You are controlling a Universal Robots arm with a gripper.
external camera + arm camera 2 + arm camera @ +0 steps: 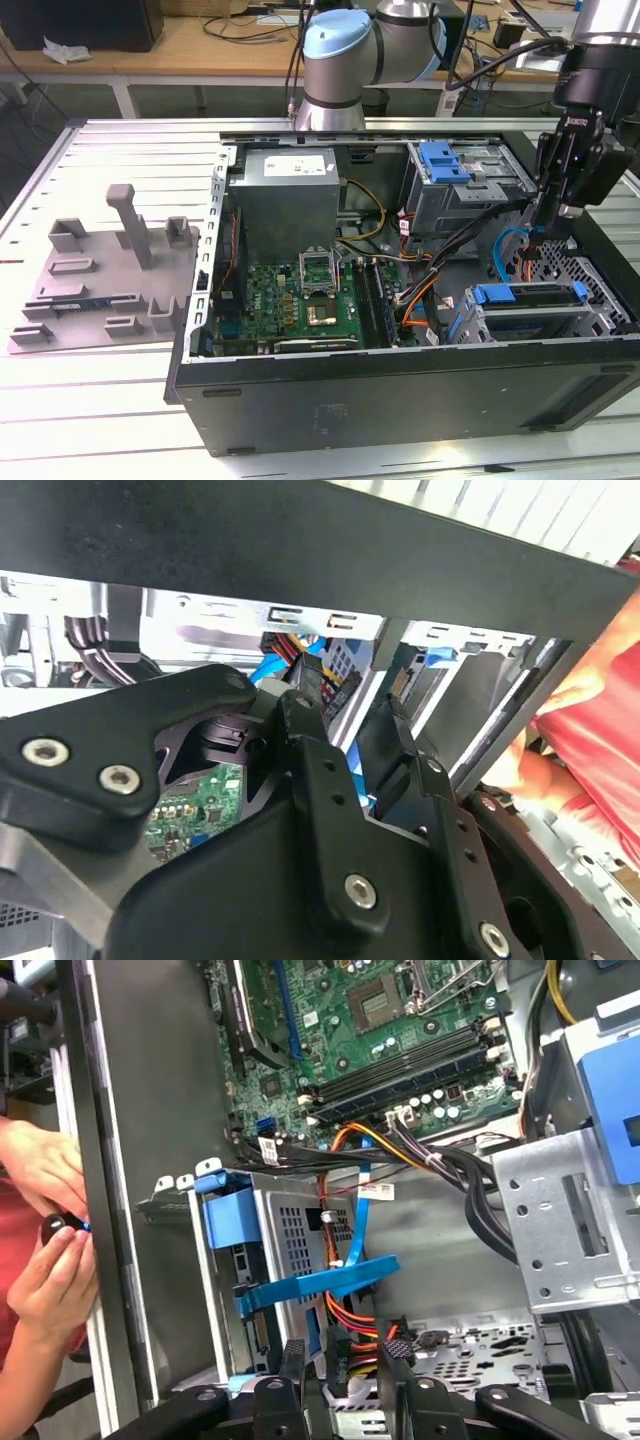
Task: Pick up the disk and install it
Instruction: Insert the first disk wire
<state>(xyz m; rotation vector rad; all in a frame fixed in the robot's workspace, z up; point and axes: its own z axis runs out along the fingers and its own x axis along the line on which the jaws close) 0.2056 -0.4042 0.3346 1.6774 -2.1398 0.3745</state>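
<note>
Gripper: the gripper [556,222] hangs over the open computer case [400,385] at the exterior view's right, fingers [292,1360] part shut
Disk: the disk [527,294] sits in the drive cage [600,300] at the near right corner, blue carrier frame up, just below the gripper
First wrist view: a person's hands [50,1280] hold a small dark item [55,1225] just outside the case wall
Second wrist view: red clothing [600,760] beyond the wall
Hidden: the disk's label; whether it is fully seated cannot be told

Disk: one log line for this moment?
pincer: part shut, near cables | disk: seated in PC case bay, blue carrier on | person's hand: at case wall
</note>
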